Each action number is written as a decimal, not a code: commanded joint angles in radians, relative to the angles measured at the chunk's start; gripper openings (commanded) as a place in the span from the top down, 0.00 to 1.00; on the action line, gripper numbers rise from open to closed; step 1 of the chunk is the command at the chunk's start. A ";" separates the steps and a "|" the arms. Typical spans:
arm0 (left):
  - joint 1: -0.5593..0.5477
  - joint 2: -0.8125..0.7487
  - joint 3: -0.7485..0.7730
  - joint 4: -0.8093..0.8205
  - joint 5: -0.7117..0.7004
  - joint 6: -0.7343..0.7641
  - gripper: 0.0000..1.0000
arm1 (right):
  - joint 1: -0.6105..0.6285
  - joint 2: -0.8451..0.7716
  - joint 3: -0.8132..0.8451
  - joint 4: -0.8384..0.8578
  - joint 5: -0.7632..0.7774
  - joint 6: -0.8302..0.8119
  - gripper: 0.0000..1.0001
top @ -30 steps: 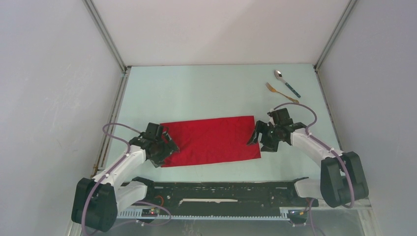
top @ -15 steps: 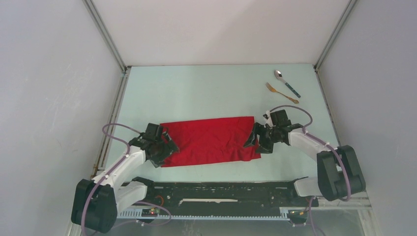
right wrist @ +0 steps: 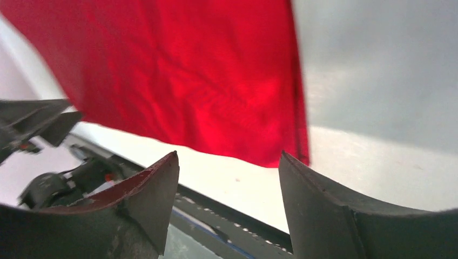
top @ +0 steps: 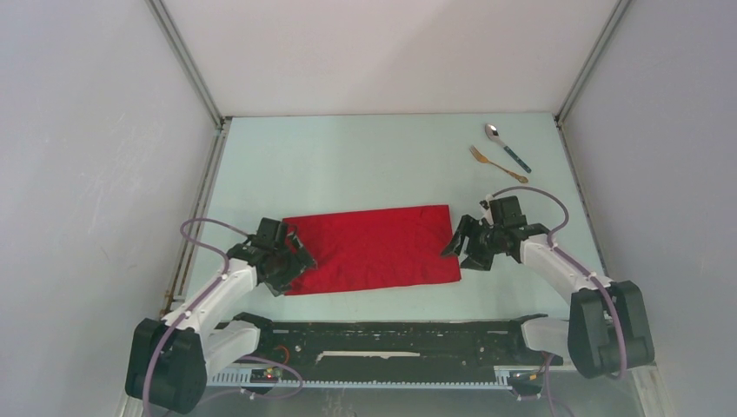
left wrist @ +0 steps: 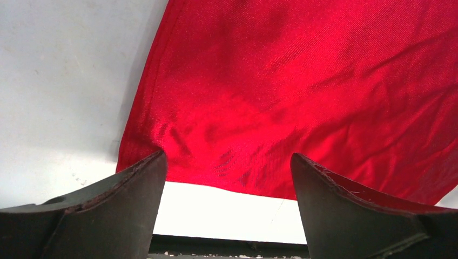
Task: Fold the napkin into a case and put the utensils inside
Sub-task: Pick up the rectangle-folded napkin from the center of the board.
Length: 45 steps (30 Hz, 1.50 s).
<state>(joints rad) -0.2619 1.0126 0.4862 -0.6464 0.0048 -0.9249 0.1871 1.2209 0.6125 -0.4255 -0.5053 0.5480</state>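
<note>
Across the near half of the table [top: 348, 165] the napkin [top: 374, 249] lies flat as a red rectangle, already doubled by the look of it. Its long axis runs left to right, parallel to the row of arm bases. It is not yet the narrow case the task wants.

The left gripper [top: 295, 259] sits over the napkin's left short end with its jaws spread wide. In the left wrist view the near left corner of the cloth lies just outside the gap between them, unpinched. The right gripper [top: 459, 250] stands at the opposite short end, also spread and holding nothing. Its wrist view shows the near right corner just ahead of the fingertips. That view is blurred, so I cannot say whether the fingers touch the fabric.

Each arm is therefore nearest its own end. The near long edge runs between the two grippers, so the next fold would likely lift that edge away from the bases.

Well beyond the right gripper, toward the far right corner, the spoon [top: 508, 148] and fork [top: 497, 163] lie side by side, clear of the cloth and closer to the right arm.
</note>
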 commanded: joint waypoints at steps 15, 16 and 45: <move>-0.004 -0.125 0.008 0.076 0.023 0.044 0.00 | 0.080 0.206 0.013 0.087 0.082 0.019 0.21; -0.004 -0.131 0.009 0.083 0.029 0.048 0.00 | 0.074 0.222 0.015 0.095 0.105 0.014 0.20; 0.273 0.511 0.325 0.572 0.112 0.036 0.00 | -0.054 0.676 0.499 0.449 -0.269 0.123 0.04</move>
<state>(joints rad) -0.0143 1.4803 0.7753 -0.1284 0.1421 -0.8978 0.1589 1.8633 1.0714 -0.0437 -0.7170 0.6605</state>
